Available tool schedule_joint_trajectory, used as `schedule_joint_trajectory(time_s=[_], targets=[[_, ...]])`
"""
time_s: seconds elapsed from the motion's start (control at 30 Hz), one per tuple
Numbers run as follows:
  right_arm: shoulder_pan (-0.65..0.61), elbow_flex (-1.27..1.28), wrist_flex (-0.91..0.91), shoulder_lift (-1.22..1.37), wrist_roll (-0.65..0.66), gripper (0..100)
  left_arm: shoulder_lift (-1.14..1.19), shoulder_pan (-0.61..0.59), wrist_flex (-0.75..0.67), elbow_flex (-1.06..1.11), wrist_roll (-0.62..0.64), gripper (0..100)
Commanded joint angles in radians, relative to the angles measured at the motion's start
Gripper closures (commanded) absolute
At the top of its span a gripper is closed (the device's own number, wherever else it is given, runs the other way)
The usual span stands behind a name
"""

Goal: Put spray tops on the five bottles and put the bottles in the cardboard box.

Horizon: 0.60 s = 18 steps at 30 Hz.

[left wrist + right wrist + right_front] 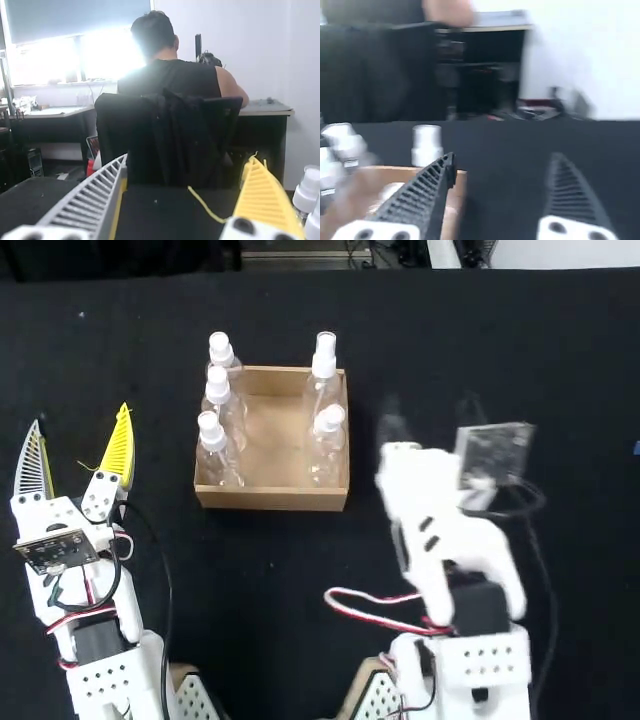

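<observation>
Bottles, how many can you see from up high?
5 bottles, all standing in the cardboard box: three along its left wall, two along its right wall. None seem hidden.

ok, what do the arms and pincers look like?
White plastic on left arm and right arm. The left pincer has one grey ribbed jaw, one yellow; the right pincer two black ribbed ones. A red-white cable loops by the right base.

Your left gripper sits at the lower left of the high view, jaws spread wide, pointing up-frame. Your right gripper, right of centre, points up-frame too, jaws parted.
</observation>
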Motion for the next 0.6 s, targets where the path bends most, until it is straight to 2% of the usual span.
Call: schedule_joint_trajectory(time_s=[0.0, 0.07, 0.13, 0.5, 0.57], targets=[[0.219, -0.048, 0.092, -0.07, 0.005, 91.7, -0.005, -0.007, 0.107, 0.022, -0.002, 67], [0.282, -0.004, 0.1, -0.094, 0.018, 99.1, -0.002, -0.01, 0.252, 0.022, -0.003, 67], [0.307, 0.067, 0.109, -0.119, 0.075, 97.7, -0.009, -0.039, 0.379, 0.022, -0.005, 67], [0.345, 0.584, 0.109, -0.36, 0.195, 98.4, -0.006, -0.113, 0.397, 0.021, -0.003, 67], [0.365, 0.584, 0.172, -0.414, 0.227, 98.7, 0.0, -0.125, 0.397, 0.021, 0.002, 67]])
